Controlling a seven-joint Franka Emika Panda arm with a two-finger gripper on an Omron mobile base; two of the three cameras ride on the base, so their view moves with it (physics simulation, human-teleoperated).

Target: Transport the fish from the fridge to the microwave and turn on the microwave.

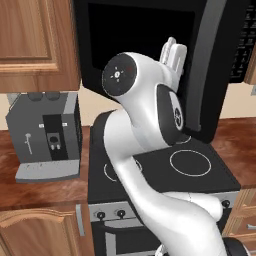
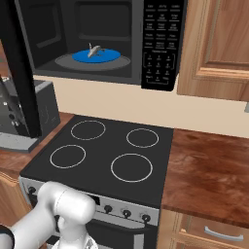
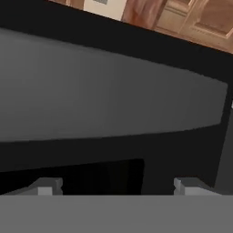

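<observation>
The small pale grey-white fish [image 2: 94, 50] lies on the blue round plate [image 2: 109, 55] inside the wide black microwave [image 2: 131, 73], whose dark door [image 2: 18, 73] stands open. The two-finger gripper [image 3: 117, 185] hangs empty, fingers spread wide, close against that door.

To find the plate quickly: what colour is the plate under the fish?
Blue. The plate sits inside the microwave, clearest in the right base view.

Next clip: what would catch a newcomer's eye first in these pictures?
The wide black microwave hangs open above the black four-ring stove, with the small pale grey-white fish on the blue round plate inside. The open tool faces the microwave's dark swung-out door. A grey coffee machine stands left of the stove.
</observation>
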